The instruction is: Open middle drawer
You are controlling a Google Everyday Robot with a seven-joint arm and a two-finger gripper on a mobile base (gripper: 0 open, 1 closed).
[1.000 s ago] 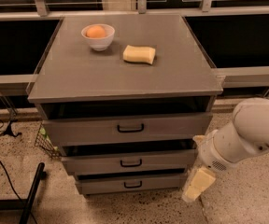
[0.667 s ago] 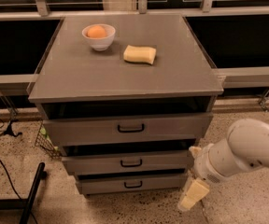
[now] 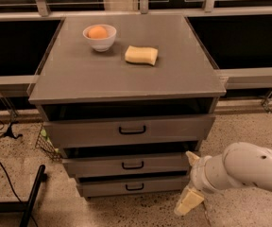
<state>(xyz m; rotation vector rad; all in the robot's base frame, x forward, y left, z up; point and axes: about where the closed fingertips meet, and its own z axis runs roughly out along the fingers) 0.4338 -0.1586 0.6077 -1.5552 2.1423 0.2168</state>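
The pincer hangs low, just beside the right end of the middle drawer, with its fingers spread apart. It does not touch the drawer's black handle.

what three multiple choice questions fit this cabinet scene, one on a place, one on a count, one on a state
1. Where is the sponge?
A. on the cabinet top, right of the bowl
B. on the ledge behind
C. inside the bowl

2. How many drawers does the cabinet have?
A. two
B. three
C. five

3. What is the gripper doing?
A. holding the sponge
B. clamped on a handle
C. open and empty, low by the cabinet's right side

Answers:
1 A, the sponge lies on the cabinet top beside the bowl, which holds an orange.
2 B, three fronts are stacked, each with a black handle.
3 C, the gripper hangs near the floor, right of the middle drawer, clear of its handle.
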